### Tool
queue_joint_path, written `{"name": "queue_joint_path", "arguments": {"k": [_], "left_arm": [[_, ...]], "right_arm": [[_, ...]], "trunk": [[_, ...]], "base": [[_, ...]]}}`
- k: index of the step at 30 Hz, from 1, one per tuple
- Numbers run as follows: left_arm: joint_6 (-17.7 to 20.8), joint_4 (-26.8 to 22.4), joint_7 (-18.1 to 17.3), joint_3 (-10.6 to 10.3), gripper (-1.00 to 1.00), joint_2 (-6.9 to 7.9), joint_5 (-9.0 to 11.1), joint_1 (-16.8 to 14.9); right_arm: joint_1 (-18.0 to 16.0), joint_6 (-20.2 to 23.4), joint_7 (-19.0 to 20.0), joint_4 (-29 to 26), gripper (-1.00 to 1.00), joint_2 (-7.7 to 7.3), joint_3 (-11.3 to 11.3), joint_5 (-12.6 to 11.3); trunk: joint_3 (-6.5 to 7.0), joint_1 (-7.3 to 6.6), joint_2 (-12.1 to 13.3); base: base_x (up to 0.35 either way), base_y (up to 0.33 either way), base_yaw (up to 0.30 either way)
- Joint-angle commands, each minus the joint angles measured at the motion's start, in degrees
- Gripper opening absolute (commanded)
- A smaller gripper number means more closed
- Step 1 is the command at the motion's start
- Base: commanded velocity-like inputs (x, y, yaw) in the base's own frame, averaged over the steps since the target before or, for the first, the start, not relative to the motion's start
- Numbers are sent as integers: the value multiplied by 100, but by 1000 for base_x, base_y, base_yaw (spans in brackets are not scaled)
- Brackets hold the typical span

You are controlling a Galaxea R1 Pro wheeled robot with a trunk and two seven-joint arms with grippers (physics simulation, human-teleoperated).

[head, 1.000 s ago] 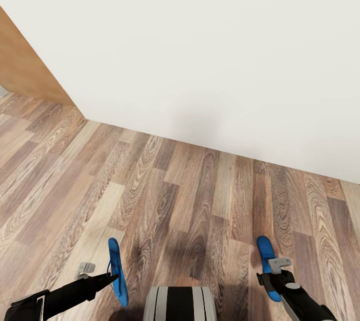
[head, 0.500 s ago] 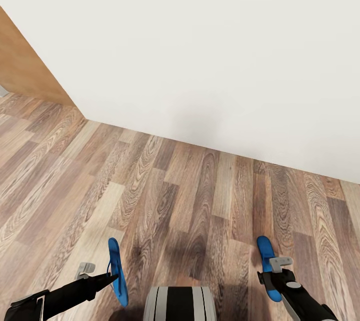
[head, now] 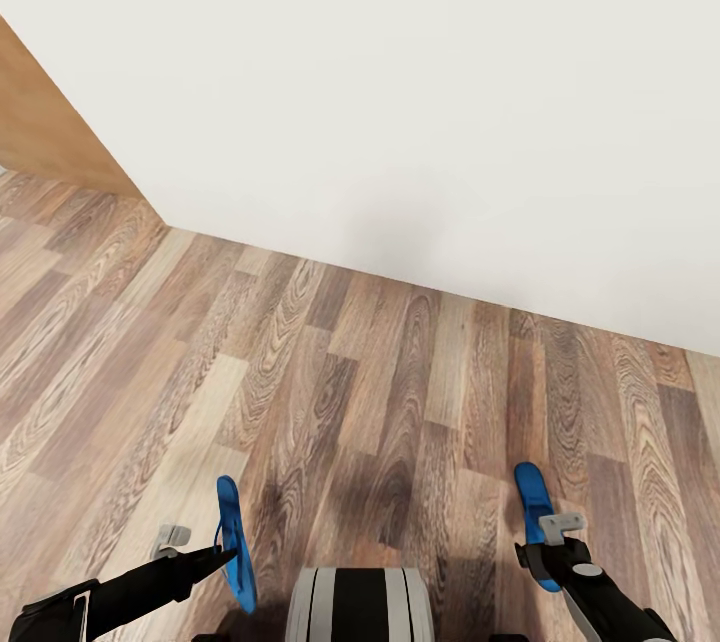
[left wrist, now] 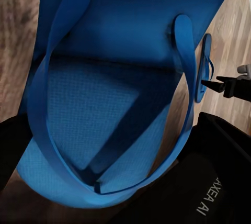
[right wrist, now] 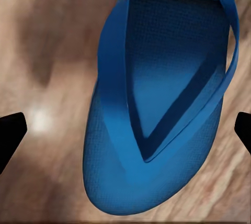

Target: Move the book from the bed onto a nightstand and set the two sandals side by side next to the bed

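The left gripper [head: 222, 550] is pinching one blue sandal [head: 234, 544] by its edge, so the sandal is hanging on its side above the wood floor [head: 380, 392]; in the left wrist view the sandal [left wrist: 110, 93] is sitting very close, with its thin straps looping over the sole; grey letters reading "AXEA AI" are showing on a black robot part [left wrist: 209, 192] beside it. The right gripper [head: 548, 540] is open over the other sandal [head: 532, 512]; in the right wrist view that sandal [right wrist: 162, 109] is lying between two dark finger tips [right wrist: 10, 132], on the floor. Both black arms are reaching forward, low and wide apart, on either side of the striped trunk [head: 360, 605]; a plain white wall [head: 420, 102] is standing ahead; a brown wooden panel [head: 45, 132] is meeting it on the left.
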Motion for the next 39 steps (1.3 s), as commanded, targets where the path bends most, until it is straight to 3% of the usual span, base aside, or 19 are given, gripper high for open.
{"name": "queue_joint_path", "arguments": {"k": [1,39], "left_arm": [[60,-5,-43,24,-100,-4,-44,-7],[51,-5,-28,30,-100,-14,-44,-6]], "right_arm": [[0,29,11,-11,100,3,-24,59],[0,28,7,-9,100,12,-16,59]], "trunk": [[-4,-1,-1],[-4,-1,-1]], "base": [[0,0,0],[54,-17,0]]}}
